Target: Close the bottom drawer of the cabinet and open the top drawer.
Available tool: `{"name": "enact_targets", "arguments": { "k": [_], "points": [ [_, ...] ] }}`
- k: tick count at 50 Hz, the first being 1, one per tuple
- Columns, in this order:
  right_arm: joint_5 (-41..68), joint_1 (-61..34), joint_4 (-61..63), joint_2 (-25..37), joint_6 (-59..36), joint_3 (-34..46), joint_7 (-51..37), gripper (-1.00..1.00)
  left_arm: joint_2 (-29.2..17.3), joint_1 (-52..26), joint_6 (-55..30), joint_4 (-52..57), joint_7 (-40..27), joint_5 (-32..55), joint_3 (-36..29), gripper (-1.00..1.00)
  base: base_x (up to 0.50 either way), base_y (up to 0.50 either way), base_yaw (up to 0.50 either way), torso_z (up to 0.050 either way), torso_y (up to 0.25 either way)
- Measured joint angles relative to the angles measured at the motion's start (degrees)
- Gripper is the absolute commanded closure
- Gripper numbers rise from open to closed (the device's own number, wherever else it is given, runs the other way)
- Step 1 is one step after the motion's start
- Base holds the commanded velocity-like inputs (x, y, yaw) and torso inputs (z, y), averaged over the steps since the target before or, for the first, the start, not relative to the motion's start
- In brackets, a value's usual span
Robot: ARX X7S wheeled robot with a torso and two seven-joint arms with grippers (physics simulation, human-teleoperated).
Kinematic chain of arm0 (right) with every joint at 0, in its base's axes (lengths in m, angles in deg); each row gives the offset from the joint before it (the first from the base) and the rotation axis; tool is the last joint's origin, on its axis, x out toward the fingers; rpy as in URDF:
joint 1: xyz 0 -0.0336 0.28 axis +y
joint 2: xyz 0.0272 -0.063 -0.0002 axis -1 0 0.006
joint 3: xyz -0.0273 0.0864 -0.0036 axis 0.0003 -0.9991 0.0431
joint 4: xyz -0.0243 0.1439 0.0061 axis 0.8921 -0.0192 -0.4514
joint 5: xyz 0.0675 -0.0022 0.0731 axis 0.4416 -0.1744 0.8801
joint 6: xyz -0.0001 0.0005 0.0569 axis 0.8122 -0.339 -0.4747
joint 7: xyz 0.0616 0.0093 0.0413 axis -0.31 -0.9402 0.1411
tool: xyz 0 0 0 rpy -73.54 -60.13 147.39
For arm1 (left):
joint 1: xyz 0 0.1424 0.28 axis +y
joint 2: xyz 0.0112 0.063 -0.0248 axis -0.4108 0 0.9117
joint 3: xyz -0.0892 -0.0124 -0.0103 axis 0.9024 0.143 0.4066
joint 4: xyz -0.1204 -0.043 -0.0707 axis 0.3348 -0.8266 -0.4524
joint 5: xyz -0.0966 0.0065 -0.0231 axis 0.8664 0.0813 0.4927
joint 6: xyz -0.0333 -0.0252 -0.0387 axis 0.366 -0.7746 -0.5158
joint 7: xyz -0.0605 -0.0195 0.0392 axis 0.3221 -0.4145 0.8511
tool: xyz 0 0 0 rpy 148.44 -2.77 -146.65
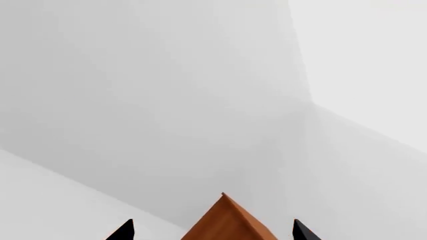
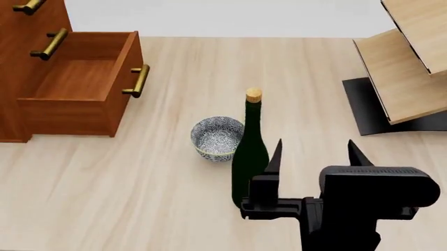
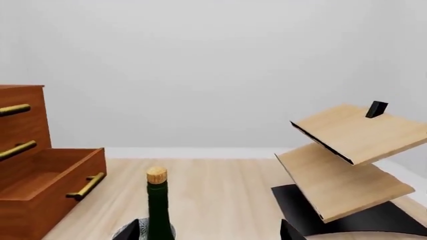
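The reddish-brown cabinet stands at the table's far left. Its bottom drawer is pulled far out and holds nothing, its brass handle facing the table's middle. The top drawer is shut, and so is the middle one. My right gripper hovers open at the near right, just right of the wine bottle and far from the cabinet. My left gripper is open, with a corner of the cabinet between its fingertips; I cannot tell whether it touches. It is outside the head view.
A patterned bowl sits just left of the dark green corked bottle. A pale plywood rack on a black base stands at the far right. Bare white walls fill the left wrist view.
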Motion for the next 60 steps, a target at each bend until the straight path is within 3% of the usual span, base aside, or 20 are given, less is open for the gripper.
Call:
{"name": "enact_targets", "arguments": {
  "k": [60],
  "points": [
    [2.17,-0.19,-0.20,1.03,0.04,0.95,-1.34,-1.00,-3.34,1.53,2.66,-0.95,-4.54,0.55,-3.76,-1.00,0.11,0.34,0.00,0.000,0.000]
  ]
}}
